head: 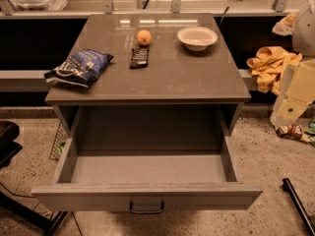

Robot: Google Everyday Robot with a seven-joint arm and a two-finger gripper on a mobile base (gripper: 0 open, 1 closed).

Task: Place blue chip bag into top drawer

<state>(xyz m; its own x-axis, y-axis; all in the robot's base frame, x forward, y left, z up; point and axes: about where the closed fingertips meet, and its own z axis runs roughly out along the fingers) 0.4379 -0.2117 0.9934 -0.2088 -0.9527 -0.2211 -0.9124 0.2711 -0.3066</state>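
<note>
Looking at one blue chip bag [78, 67]: it's lying flat near the left front corner of the surface [197, 77], with one end poking slightly over the left edge. Top drawer [147, 193] is sitting pulled out below the surface, nothing showing inside, with its pull handle [146, 208] facing the camera. Arm [298, 82] is hanging at the right edge of view, off the right side of the surface. The pincer [285, 113] seems to be sitting at its lower end, well apart from the bag; I cannot tell whether it's apart or together. I'm judging the bag as light, puffy and air-filled, with slick foil that's going to crinkle and slide, and chips that will crush under a hard squeeze. I'm leaning toward pinching the flat crimped seam at one end, or a light grab across the middle. Counting: one chip bag, one open drawer, one black snack bar wrapper [139, 57] mid-surface, one orange [143, 37] just behind it, one white bowl [197, 37] to the right, and one heap of yellow cloth [270, 65] off the surface at the right.
</note>
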